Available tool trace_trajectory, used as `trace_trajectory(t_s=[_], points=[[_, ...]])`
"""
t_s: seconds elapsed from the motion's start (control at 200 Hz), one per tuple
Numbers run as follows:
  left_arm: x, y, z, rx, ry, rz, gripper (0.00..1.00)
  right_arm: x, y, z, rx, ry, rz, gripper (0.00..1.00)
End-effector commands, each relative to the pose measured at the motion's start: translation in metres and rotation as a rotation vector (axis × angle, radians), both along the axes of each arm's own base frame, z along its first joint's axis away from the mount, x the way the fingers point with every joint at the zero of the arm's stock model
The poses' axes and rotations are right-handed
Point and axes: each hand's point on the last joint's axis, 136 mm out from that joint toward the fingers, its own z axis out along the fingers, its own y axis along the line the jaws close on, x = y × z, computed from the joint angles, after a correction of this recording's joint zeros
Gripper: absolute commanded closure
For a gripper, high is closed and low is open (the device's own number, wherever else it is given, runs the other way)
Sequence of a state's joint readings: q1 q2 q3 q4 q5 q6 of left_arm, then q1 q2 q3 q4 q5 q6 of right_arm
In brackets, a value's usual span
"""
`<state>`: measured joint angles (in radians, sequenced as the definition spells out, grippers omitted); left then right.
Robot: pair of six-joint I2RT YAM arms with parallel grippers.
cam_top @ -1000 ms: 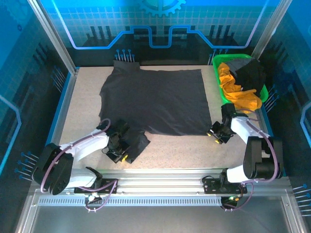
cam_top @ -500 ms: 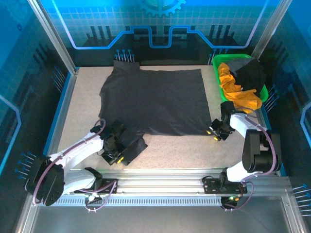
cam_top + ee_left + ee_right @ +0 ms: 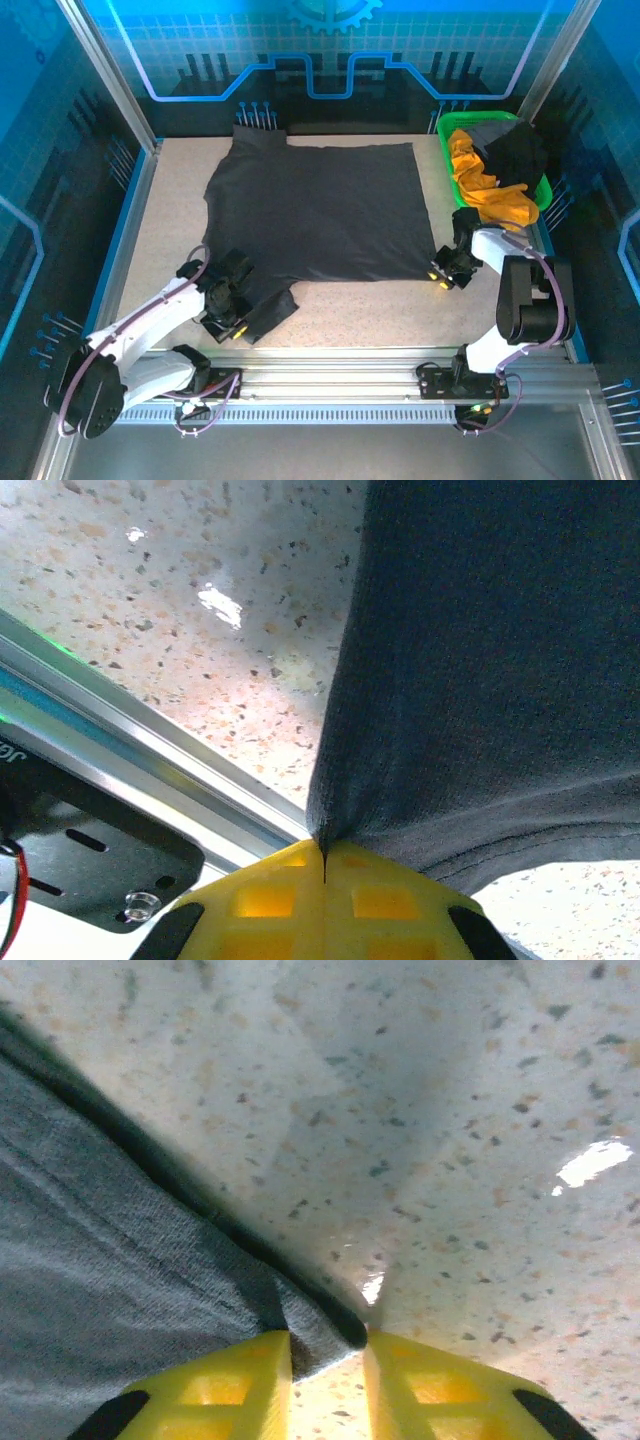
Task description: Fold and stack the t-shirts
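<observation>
The dark grey shirt (image 3: pixel 320 210) lies spread flat over the middle of the table (image 3: pixel 170 220), with one near corner reaching toward the left arm. The left gripper (image 3: pixel 325 855) is clamped tight on the tip of that corner, its yellow fingers (image 3: pixel 265 905) meeting with the cloth squeezed between them. The right gripper (image 3: pixel 328 1342) sits at the opposite near corner, narrowly parted, with only the tip of the hem lying between its fingers and bare table visible in the gap.

The main risk is an uneven lift. If the right gripper closes on so little cloth, the corner could slip free once the arms rise, leaving the shirt hanging from the left side alone and folding crooked. The left grip pinches just the tip of a corner, so the fold line may come out twisted or wrinkled. The left gripper also works close to the metal rail (image 3: pixel 150 770) at the near edge, where loose fabric could catch. The right arm stands near the green basket (image 3: pixel 446 160), which holds a yellow shirt (image 3: pixel 480 190) and a black shirt (image 3: pixel 515 150); a wide swing could snag the yellow cloth hanging over its rim.
</observation>
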<state>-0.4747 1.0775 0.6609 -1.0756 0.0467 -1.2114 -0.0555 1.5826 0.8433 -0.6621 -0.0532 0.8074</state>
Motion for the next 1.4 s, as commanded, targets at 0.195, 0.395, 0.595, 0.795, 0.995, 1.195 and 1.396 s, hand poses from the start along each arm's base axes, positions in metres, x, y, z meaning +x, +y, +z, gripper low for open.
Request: trace_trajectory(t_s=[0.195, 0.395, 0.595, 0.795, 0.995, 1.195, 1.396], points=[[-0.039, 0.025, 0.011, 0.041, 0.054, -0.019, 1.00, -0.023, 0.001, 0.016, -0.084, -0.006, 0.002, 1.00], [-0.040, 0.028, 0.030, 0.026, -0.009, -0.028, 1.00, -0.078, -0.003, 0.034, -0.123, -0.017, -0.045, 1.00], [-0.007, 0.017, 0.053, -0.016, -0.179, -0.083, 1.00, -0.071, 0.007, 0.043, -0.066, -0.068, -0.012, 1.00], [0.065, 0.005, 0.091, -0.031, -0.354, -0.065, 1.00, -0.037, 0.008, 0.071, -0.063, -0.119, 0.006, 1.00], [0.141, 0.006, 0.122, -0.095, -0.492, -0.002, 1.00, 0.006, 0.008, 0.095, -0.054, -0.161, 0.000, 1.00], [0.197, 0.019, 0.144, -0.081, -0.561, 0.008, 1.00, 0.045, 0.004, 0.105, -0.067, -0.178, -0.009, 1.00], [0.236, 0.030, 0.148, -0.071, -0.592, 0.013, 1.00, 0.072, 0.003, 0.106, -0.074, -0.176, -0.023, 1.00]])
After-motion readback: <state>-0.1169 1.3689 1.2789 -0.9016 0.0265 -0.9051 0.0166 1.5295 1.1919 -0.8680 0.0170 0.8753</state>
